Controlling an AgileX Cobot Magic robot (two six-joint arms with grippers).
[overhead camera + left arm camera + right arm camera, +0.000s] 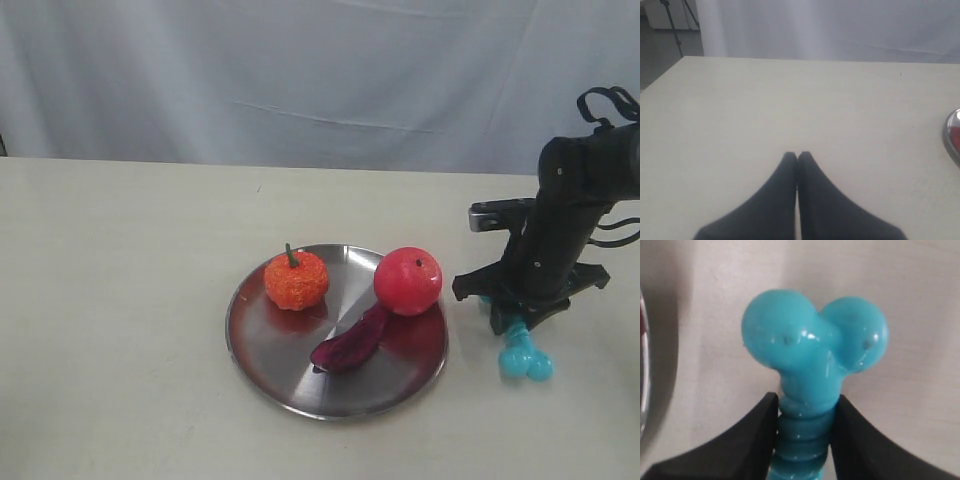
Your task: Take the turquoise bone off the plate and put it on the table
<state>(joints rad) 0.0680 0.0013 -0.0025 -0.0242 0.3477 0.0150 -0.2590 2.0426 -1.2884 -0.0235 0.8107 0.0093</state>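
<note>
The turquoise bone (pixel 524 356) is flat and low at the table (pixel 120 300), just right of the steel plate (pixel 243 345). My right gripper (pixel 509 320) is opening around its ribbed shaft. The right wrist view shows both black fingers beside the ribs of the bone (pixel 812 340), with the right gripper (pixel 805 402) just under the knobbed end. Whether the lower knob touches the tabletop I cannot tell. My left gripper (pixel 797 155) is shut and holds nothing, well above bare table, with the plate's rim (pixel 952 135) at the edge of its view. The exterior view does not show it.
On the plate lie an orange pumpkin-like toy (pixel 296 280), a red apple (pixel 408 281) and a dark purple elongated piece (pixel 350 342). A pale curtain (pixel 300 70) hangs behind the table's far edge. The plate's rim (pixel 642 390) also shows beside the bone.
</note>
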